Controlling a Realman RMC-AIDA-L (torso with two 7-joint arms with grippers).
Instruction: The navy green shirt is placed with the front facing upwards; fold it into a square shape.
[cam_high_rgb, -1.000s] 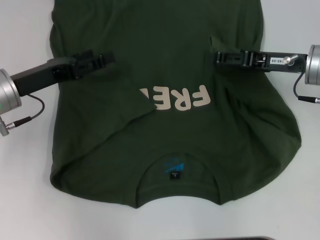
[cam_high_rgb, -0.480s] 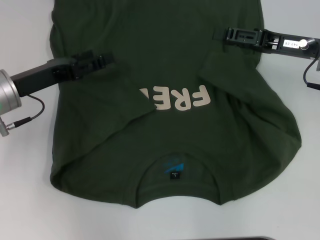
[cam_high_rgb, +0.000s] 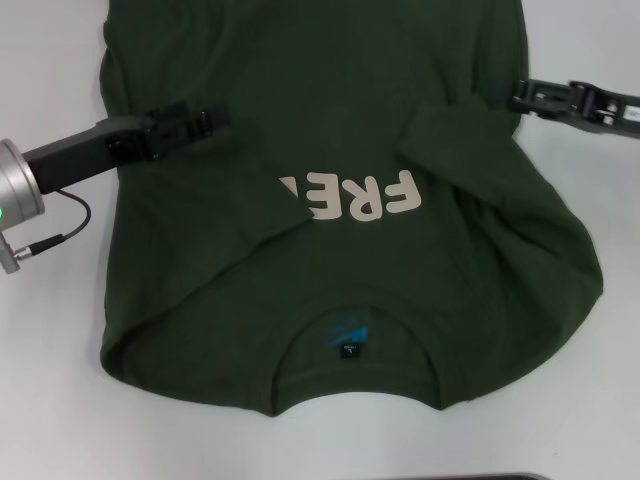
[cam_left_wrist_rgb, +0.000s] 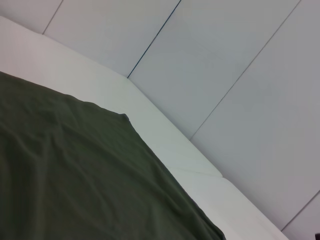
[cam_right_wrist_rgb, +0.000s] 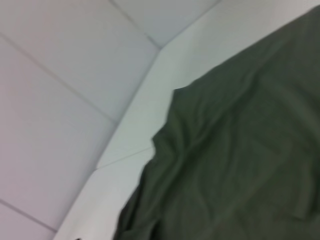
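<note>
Lying print-up across the centre of the head view, 1 navy green shirt (cam_high_rgb: 330, 190) covers the white table (cam_high_rgb: 50, 400). The left gripper (cam_high_rgb: 215, 119) hovers over its upper-left part, the right gripper (cam_high_rgb: 520, 96) at its upper-right edge; I cannot tell either claw's state

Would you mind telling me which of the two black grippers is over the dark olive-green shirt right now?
The left gripper: it reaches over the dark olive-green shirt beside its cream chest print. The right gripper sits at the shirt's edge, mostly over the white table.
</note>
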